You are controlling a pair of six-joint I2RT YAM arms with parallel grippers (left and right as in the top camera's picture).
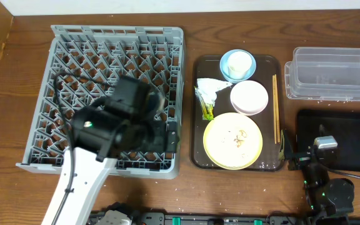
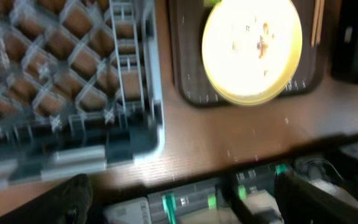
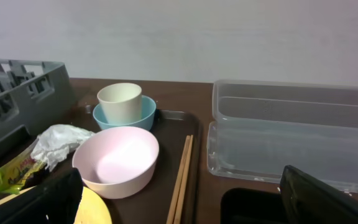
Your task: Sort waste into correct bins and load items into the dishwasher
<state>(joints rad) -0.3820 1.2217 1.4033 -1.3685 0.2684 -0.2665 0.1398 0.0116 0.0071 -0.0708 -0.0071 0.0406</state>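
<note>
The grey dish rack (image 1: 117, 37) sits at the left. A brown tray (image 1: 199, 69) holds a small white cup (image 1: 239, 62) inside a light blue cup (image 1: 225, 69), a pink bowl (image 1: 249, 98), a crumpled napkin (image 1: 210, 87) with a yellow-green scrap (image 1: 207, 112), chopsticks (image 1: 275, 109) and a yellow plate (image 1: 233, 140) with crumbs. The clear tub (image 1: 333, 74) and black bin (image 1: 349, 134) are at the right. My left gripper (image 1: 171, 137) hangs open over the rack's front right corner, and its wrist view is blurred (image 2: 185, 202). My right gripper (image 3: 185, 211) is open and empty by the tray's right front corner.
The right wrist view shows the bowl (image 3: 117, 162), the chopsticks (image 3: 182, 174), the clear tub (image 3: 291, 134) and the black bin (image 3: 253, 208) close ahead. Arm bases and cables line the table's front edge (image 1: 230, 219). A light wall rises behind the table.
</note>
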